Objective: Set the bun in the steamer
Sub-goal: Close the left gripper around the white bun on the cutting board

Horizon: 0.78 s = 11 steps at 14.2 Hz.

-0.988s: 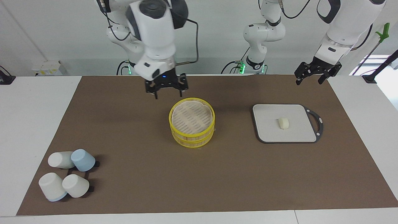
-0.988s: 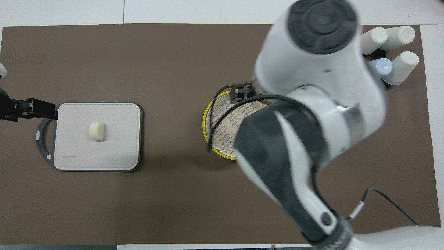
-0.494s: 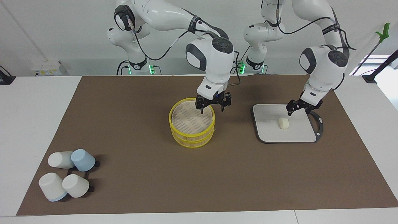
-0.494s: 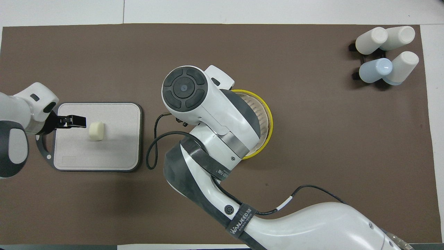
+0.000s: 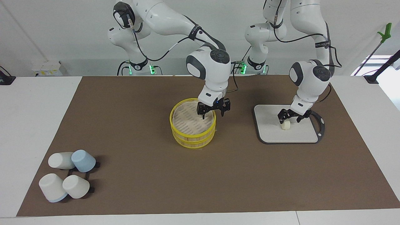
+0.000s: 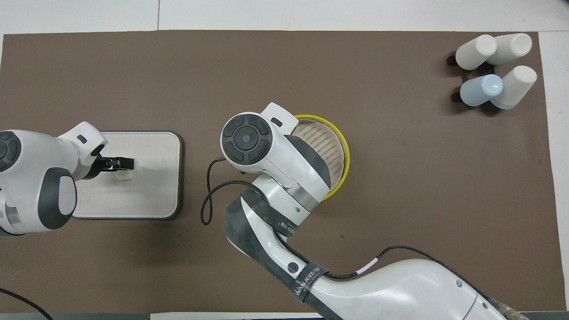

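The cream-white bun [image 5: 285,126] lies on the flat grey board [image 5: 268,128]; in the overhead view the bun [image 6: 124,175] is partly covered. My left gripper [image 5: 290,118] is open and low over the bun, fingers on either side just above it; it also shows in the overhead view [image 6: 119,164]. The yellow-rimmed steamer [image 5: 192,125] stands mid-table with its woven lid on. My right gripper [image 5: 213,112] is open, astride the steamer's rim on the side toward the left arm's end. In the overhead view the steamer [image 6: 331,146] is half hidden by the right arm, and the right gripper is hidden.
Several white and pale blue cups [image 5: 67,175] lie on a dark rack at the right arm's end of the table, farther from the robots; they also show in the overhead view [image 6: 493,66]. A brown mat [image 5: 140,156] covers the table.
Both arms came down. The right gripper moved from the steamer's robot-side edge to its rim toward the left arm's end. The left gripper dropped from above the table's edge onto the bun.
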Tool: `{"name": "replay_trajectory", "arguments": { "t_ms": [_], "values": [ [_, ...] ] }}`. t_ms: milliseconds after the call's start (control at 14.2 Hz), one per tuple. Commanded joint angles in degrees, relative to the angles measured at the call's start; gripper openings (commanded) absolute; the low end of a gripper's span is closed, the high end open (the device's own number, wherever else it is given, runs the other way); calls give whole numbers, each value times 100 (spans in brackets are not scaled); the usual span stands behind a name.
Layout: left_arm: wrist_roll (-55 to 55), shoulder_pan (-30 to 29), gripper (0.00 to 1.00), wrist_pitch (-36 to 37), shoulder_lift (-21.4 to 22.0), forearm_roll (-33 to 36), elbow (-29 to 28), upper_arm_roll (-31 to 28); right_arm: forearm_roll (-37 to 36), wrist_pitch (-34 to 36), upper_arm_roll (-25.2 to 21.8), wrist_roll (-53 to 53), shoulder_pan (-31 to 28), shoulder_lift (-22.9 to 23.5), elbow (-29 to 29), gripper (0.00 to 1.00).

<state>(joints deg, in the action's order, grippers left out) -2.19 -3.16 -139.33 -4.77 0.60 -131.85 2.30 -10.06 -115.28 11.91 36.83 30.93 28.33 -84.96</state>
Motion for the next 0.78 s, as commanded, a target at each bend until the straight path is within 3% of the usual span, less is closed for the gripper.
{"name": "replay_trajectory", "arguments": {
  "t_ms": [0,71,212,282,424,565,706],
  "values": [
    [95,175,100,-279,-50,54,-131,-63,-22,-170,22,219,-16,-223,-337,97],
    [243,271,96,-358,-76,54,-140,-63,4,-170,22,280,-16,-223,-363,93],
    [324,316,57,-376,-138,54,-122,-63,4,-179,31,272,-16,-249,-433,75],
    [315,316,44,-350,-138,54,-122,-63,13,-197,31,263,-16,-258,-459,68],
    [254,299,25,-341,-129,54,-113,-63,13,-476,31,281,-16,-337,-704,63],
    [254,290,15,-297,-129,54,-87,-63,13,-636,40,290,-16,-390,-864,58],
    [254,290,14,-122,-147,54,44,-72,13,-619,40,299,-16,-390,-864,51]
  ]
}}
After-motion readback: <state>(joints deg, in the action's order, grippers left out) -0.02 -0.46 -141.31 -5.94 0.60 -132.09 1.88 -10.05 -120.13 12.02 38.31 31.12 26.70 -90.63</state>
